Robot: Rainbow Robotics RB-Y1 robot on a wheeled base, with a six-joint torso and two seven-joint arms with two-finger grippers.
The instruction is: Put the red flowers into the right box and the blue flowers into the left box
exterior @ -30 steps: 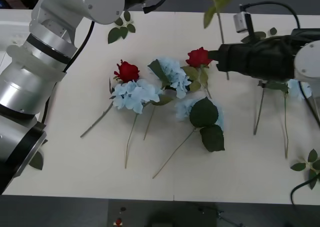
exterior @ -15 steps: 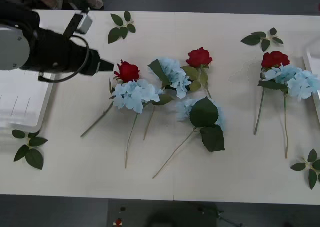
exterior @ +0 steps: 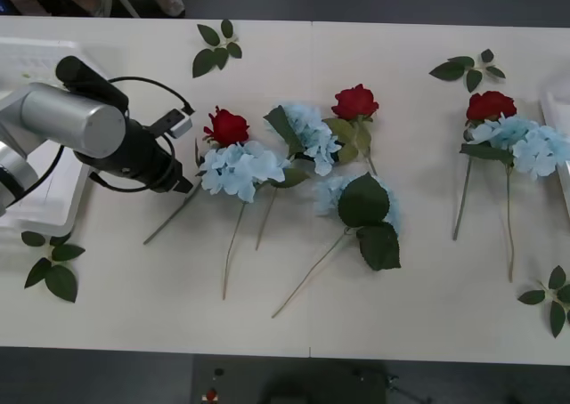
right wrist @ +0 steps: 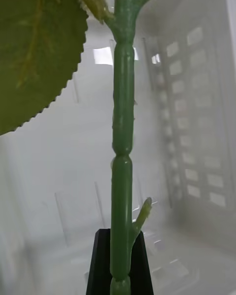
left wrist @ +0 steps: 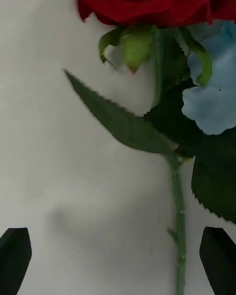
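Three red flowers lie on the table: one point(exterior: 227, 126) on the left, one point(exterior: 354, 101) in the middle, one point(exterior: 490, 106) on the right. Blue flowers point(exterior: 240, 168) point(exterior: 307, 128) point(exterior: 530, 146) lie among them. My left gripper point(exterior: 183, 187) is low beside the left rose's stem, open; in the left wrist view that stem point(left wrist: 179, 236) runs between the black fingers point(left wrist: 14, 255), off-centre, under the red bloom point(left wrist: 147, 0). My right gripper point(right wrist: 120, 255) is shut on a green flower stem point(right wrist: 123, 128) above the right box's slotted white wall point(right wrist: 196, 128); its bloom is out of view.
The left box point(exterior: 44, 217) stands at the table's left edge behind my left arm; the right box's rim point(exterior: 559, 110) shows at the right edge. Loose leaf sprigs lie at the back point(exterior: 214, 48) point(exterior: 468, 68), front left point(exterior: 52, 266) and front right point(exterior: 550, 297).
My right arm has left the table toward the right with its stem. My left gripper swung in from the back and dropped from high up to the left rose's stem.
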